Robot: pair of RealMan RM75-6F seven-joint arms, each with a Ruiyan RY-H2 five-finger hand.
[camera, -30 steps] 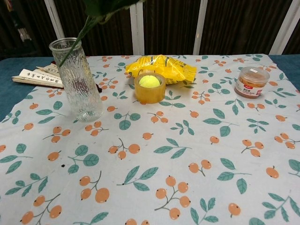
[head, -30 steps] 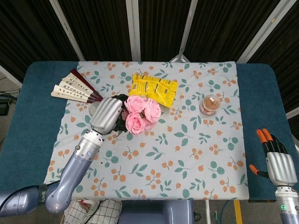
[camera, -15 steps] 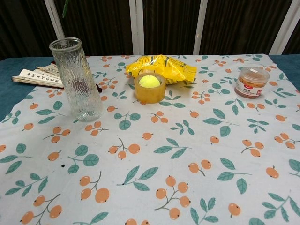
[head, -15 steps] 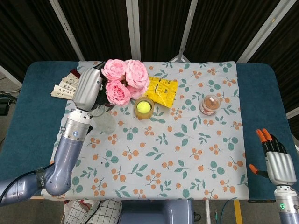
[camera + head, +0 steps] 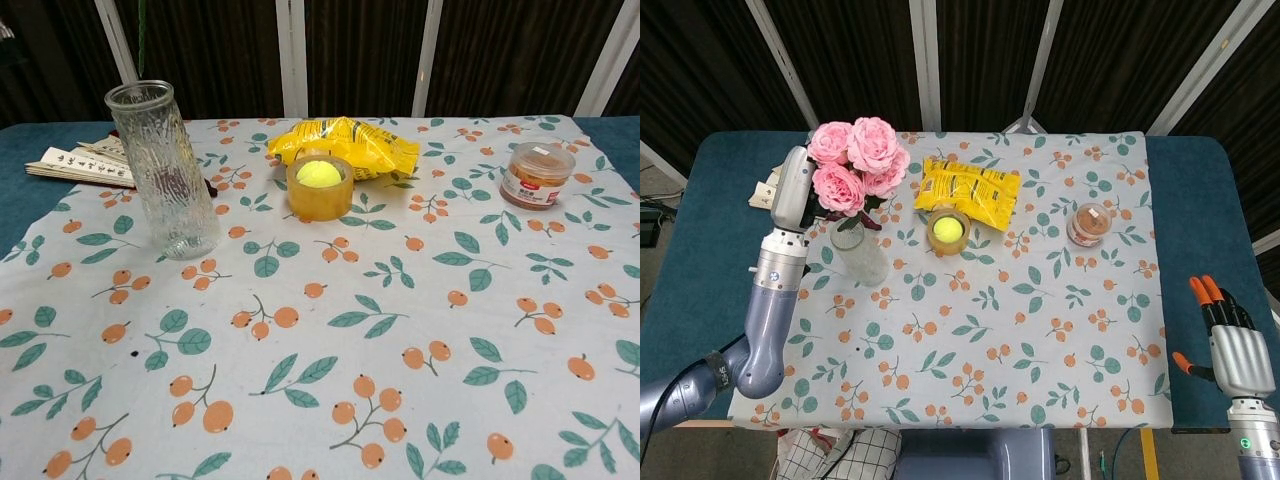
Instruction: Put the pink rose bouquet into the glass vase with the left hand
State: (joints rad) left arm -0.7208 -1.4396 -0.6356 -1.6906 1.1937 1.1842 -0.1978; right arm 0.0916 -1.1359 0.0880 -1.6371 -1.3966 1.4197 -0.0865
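From the head view, the robot's left hand (image 5: 792,187) is gripping the pink rose bouquet (image 5: 853,165) with the blooms up and the stems hanging roughly over the mouth of the clear ribbed glass vase (image 5: 861,253), so it looks like a mostly straight-down drop from here; the right hand (image 5: 1234,352) sits empty, fingers loosely out, way off by the surface's near right corner. Chest view only catches a thin green stem (image 5: 142,35) above the vase (image 5: 165,170), which stands upright with the folded paper fan (image 5: 82,165) just behind it and the amber tape roll holding a tennis ball (image 5: 319,186) off to its side, so there's room.
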